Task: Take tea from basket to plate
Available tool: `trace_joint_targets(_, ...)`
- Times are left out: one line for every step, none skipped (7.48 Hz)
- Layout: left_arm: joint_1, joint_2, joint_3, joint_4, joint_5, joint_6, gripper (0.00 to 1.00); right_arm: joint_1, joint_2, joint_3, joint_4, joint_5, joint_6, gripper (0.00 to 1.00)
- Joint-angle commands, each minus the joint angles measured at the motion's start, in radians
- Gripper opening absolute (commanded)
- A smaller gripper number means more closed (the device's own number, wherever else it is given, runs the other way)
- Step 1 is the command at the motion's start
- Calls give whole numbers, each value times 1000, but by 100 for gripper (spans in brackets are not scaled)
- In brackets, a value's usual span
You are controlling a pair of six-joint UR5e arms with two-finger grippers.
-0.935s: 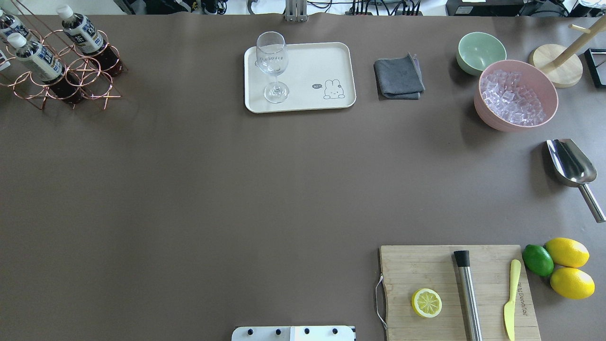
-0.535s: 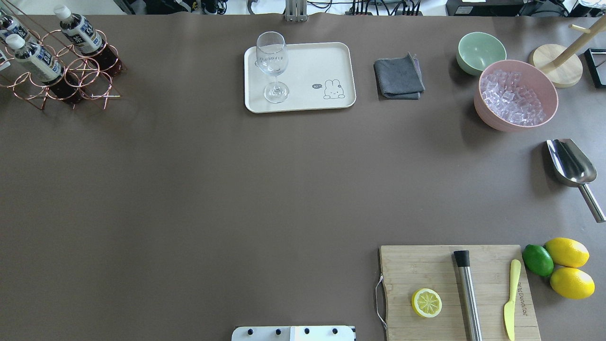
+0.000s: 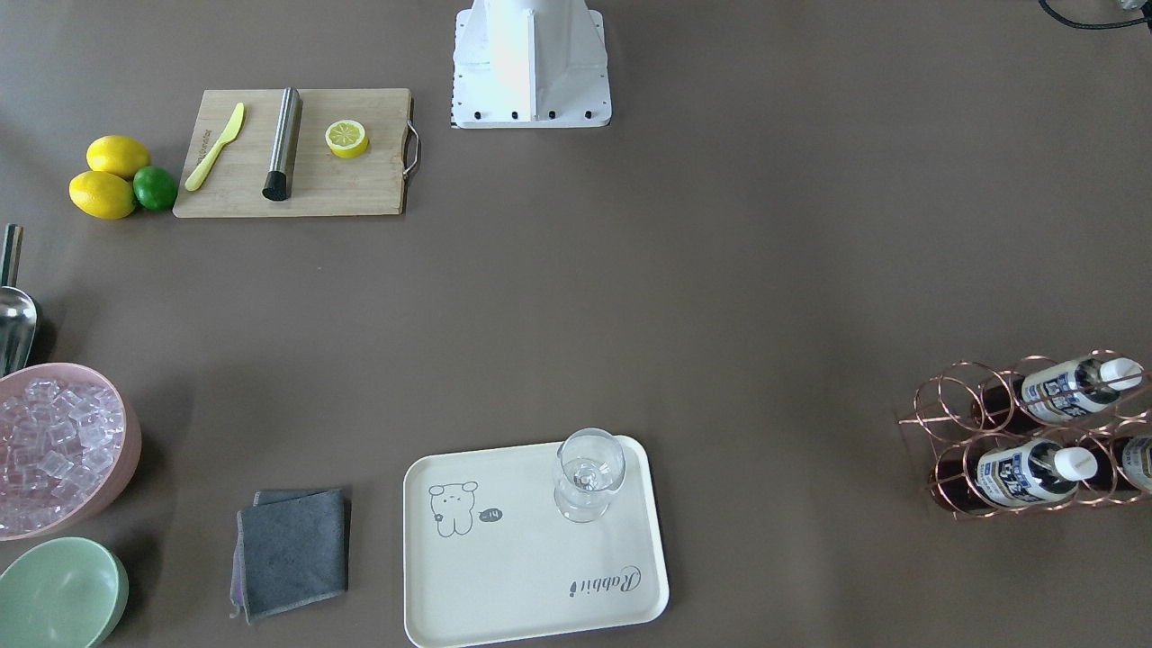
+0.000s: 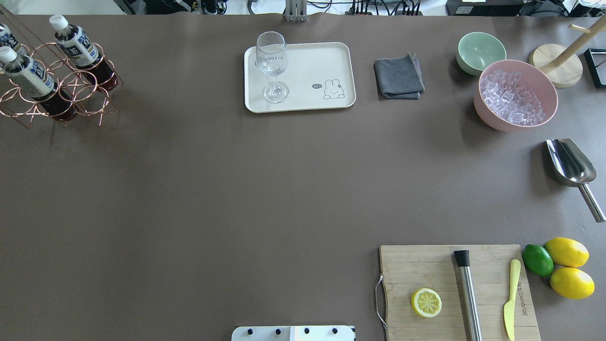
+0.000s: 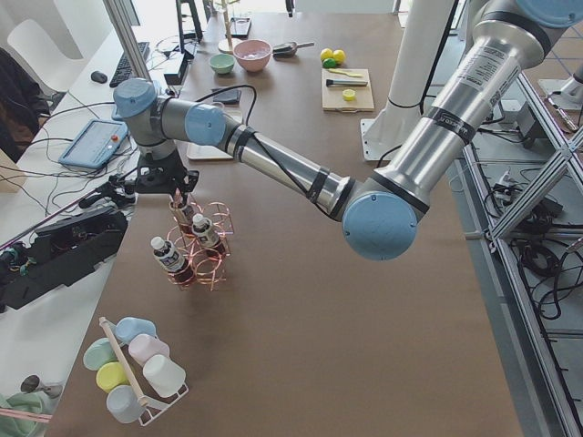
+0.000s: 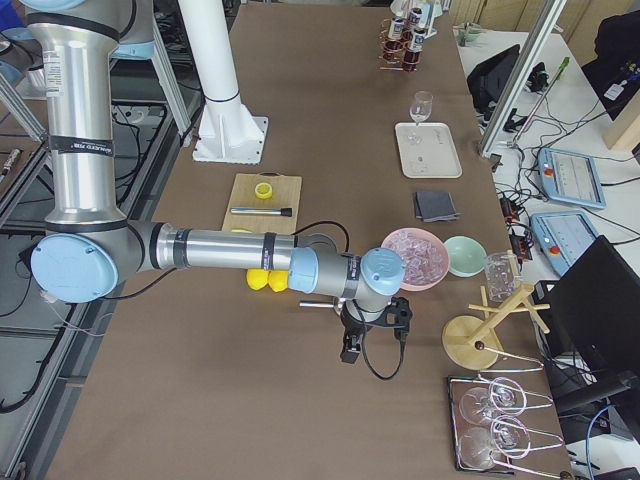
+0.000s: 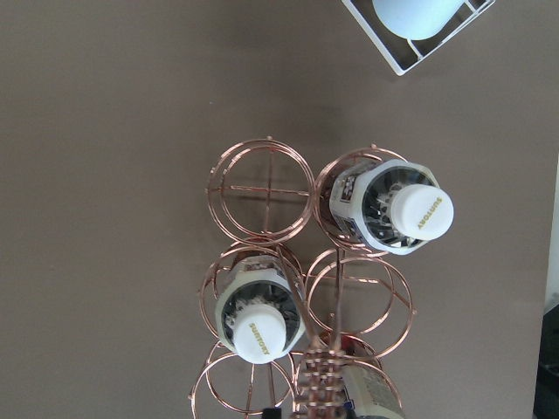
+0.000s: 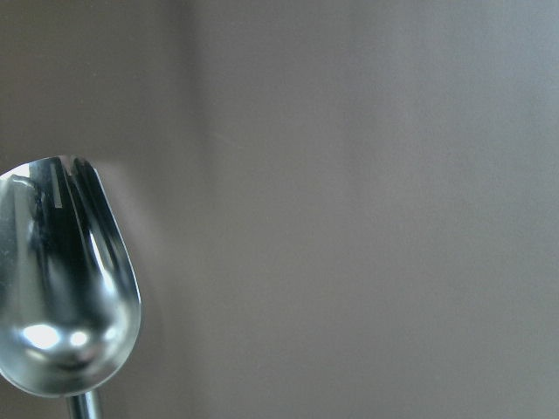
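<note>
Brown bench (image 4: 236, 189): tea (image 7: 417, 209) stands near upright in basket (image 7: 265, 189), cap up, long axis vertical. Left arm outstretched, left pincer (image 5: 179, 193) pointing down over basket; opening cannot be told.

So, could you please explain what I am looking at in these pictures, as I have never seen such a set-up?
This is a robot's left arm and right arm at one table, each ending in a two-finger gripper. Two cameras look down on the table, one from behind the robot and one facing it; two stand at the table's ends; one rides on each wrist. The left gripper hangs over the basket, a copper wire rack holding three bottles of tea. The plate, a cream tray, carries only a wine glass. The right gripper hovers over the table; its wrist camera sees a metal scoop. Also there: a pink bowl of ice, a green bowl, a grey cloth and a cutting board. Whether the left gripper is open or holding anything, I cannot tell; the right one is open and empty.
</note>
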Motion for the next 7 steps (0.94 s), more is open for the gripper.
trace_joint_targets(9, -31, -342, 389, -3, -6, 0, 0, 0, -3, 0, -1, -2, 100)
trace_joint_targets(17, -67, -463, 537, -32, -12, 0, 0, -2, -4, -2, -1, -4, 100)
trace_joint_targets(20, -123, -531, 587, -92, -55, 0, 0, -2, -7, 0, -1, -4, 100)
trace_joint_targets(71, -132, -638, 587, -101, -216, 0, 0, -2, -12, 0, -1, -5, 100)
trace_joint_targets(177, -144, -706, 548, -105, -374, 0, 0, -2, -12, 0, -1, -7, 100)
trace_joint_targets(269, -146, -713, 418, -97, -550, 0, 0, -2, -18, 0, -1, -7, 100)
trace_joint_targets(359, -145, -693, 311, -79, -668, 0, 0, -2, -18, 0, -1, -7, 100)
